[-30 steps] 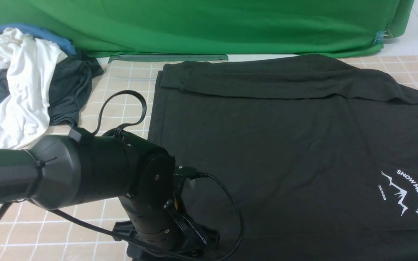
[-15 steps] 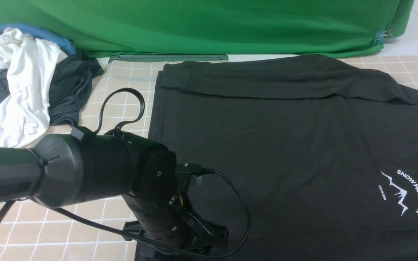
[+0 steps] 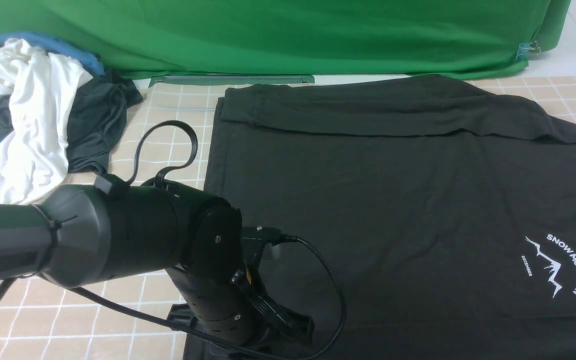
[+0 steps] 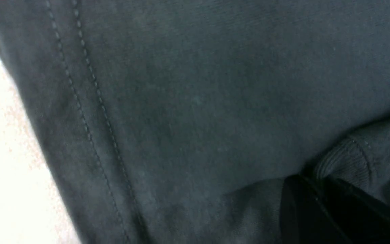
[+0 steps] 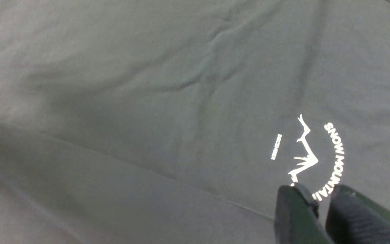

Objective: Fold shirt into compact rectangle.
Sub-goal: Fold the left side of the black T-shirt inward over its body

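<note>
Green backdrop: hangs across the far side of the scene and serves as the reference here.

Table: beige, with a white grid, running from the backdrop's lower edge toward the camera.

Shirt: a large black T-shirt in soft knit. It lies flat on the table in front of the backdrop and takes up the centre and right of the front view. The edge nearest the backdrop is already folded over into a long band, just short of the backdrop's hem. The body is mostly smooth, with a few shallow creases.

Clothes pile: white, blue and dark grey garments crumpled together below the backdrop's left end.

Left arm: black, with a looped cable. It comes in from the left, well away from the backdrop, and points down at the shirt's edge farthest from it.

Left gripper: the jaws are closed together, with shirt fabric pinched at the tips. A ribbed edge bunches up just beside them.

Right gripper: seen only in the right wrist view. The jaws are parted by a narrow gap and hold nothing. They sit over the shirt.

Print: small and white, an arc reading "SNOW MOUNTAIN" around a jagged mountain line. It is on the part of the shirt far from the backdrop, toward the backdrop's right end.

Hem stitching: a double row, seen in the left wrist view.
</note>
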You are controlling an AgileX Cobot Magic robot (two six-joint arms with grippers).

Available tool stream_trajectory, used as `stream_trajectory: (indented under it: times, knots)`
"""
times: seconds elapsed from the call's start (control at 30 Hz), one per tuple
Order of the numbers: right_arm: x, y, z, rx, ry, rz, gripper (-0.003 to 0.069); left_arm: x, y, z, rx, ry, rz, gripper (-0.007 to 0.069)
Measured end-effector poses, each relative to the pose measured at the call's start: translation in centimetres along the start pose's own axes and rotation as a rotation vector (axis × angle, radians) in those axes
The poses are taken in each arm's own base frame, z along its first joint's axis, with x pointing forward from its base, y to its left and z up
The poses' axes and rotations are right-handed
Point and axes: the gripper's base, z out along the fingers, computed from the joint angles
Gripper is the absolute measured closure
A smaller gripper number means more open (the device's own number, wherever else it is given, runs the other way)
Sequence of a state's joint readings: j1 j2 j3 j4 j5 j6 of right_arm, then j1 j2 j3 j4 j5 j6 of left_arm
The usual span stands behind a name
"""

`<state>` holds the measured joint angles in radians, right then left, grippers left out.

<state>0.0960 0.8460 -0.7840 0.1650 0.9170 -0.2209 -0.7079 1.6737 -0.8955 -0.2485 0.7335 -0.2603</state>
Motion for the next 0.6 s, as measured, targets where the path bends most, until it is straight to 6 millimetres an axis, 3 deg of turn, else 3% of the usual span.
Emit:
stream_trajectory:
  times: [0.2,0.43,0.6]
  knots:
    - [0.0,0.0,0.0,0.0,0.0,0.0,0.0467,-0.3,-0.3,-2.8,0.007,-0.091,-0.001,0.0596]
    - [0.0,0.0,0.0,0.0,0.0,0.0,0.0462,-3.3,0.1,-7.3,0.0,-0.257,-0.001,0.0596]
    - [-0.1,0.0,-0.1,0.003,-0.013,0.0,0.0606,-6.6,2.3,-11.6,0.014,-0.383,-0.047,0.0596]
